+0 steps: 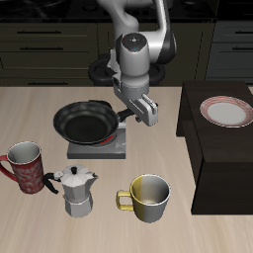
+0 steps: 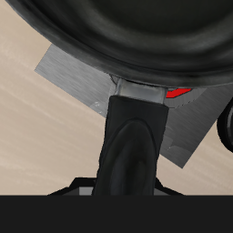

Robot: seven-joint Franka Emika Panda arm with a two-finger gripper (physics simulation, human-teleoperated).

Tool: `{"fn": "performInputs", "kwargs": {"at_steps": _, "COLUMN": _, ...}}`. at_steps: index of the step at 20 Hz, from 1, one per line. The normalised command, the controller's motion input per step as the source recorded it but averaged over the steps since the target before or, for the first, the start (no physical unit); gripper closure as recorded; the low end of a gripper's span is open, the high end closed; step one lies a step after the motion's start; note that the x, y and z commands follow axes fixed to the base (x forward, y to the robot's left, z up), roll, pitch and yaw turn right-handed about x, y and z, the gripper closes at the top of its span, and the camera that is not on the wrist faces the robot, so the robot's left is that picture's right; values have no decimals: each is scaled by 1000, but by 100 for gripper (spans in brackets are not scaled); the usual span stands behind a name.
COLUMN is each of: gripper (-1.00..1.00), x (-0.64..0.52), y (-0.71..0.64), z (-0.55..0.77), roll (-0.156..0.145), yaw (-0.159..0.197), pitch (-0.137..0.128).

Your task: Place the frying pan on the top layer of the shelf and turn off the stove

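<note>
The black frying pan [image 1: 83,121] hangs tilted just above the grey stove [image 1: 103,150], shifted off its centre. A strip of red coil [image 1: 94,141] shows under it. My gripper [image 1: 147,113] is shut on the end of the pan's long handle [image 1: 125,117]. In the wrist view the handle [image 2: 135,136] runs from my gripper [image 2: 127,187] to the pan [image 2: 136,36], with the stove [image 2: 80,76] and a red glow [image 2: 178,93] below. The dark shelf [image 1: 219,158] stands beside the stove. The stove's knob is partly in view.
A pink-rimmed white plate [image 1: 227,112] lies on the shelf's top. Nearer the table's front edge stand a red patterned mug [image 1: 25,164], a metal moka pot [image 1: 77,189] and a yellow and white mug [image 1: 148,198].
</note>
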Motion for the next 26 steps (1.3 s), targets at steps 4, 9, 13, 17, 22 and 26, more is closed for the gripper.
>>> {"fn": "performInputs", "kwargs": {"at_steps": 4, "gripper": 100, "x": 113, "y": -171, "z": 245, "roll": -31, "yaw": 151, "pitch": -3}}
{"fn": "performInputs", "kwargs": {"at_steps": 9, "gripper": 100, "x": 75, "y": -227, "z": 280, "roll": -24, "yaw": 153, "pitch": -3}}
{"fn": "performInputs", "kwargs": {"at_steps": 13, "gripper": 100, "x": 100, "y": -304, "z": 250, "roll": -37, "yaw": 190, "pitch": 23}}
{"fn": "performInputs", "kwargs": {"at_steps": 17, "gripper": 100, "x": 72, "y": -427, "z": 209, "roll": -54, "yaw": 177, "pitch": 13}}
{"fn": "performInputs", "kwargs": {"at_steps": 22, "gripper": 100, "x": 53, "y": -187, "z": 83, "roll": -10, "yaw": 109, "pitch": 31}}
{"fn": "performInputs", "kwargs": {"at_steps": 26, "gripper": 100, "x": 78, "y": -171, "z": 245, "roll": -63, "yaw": 236, "pitch": -17}}
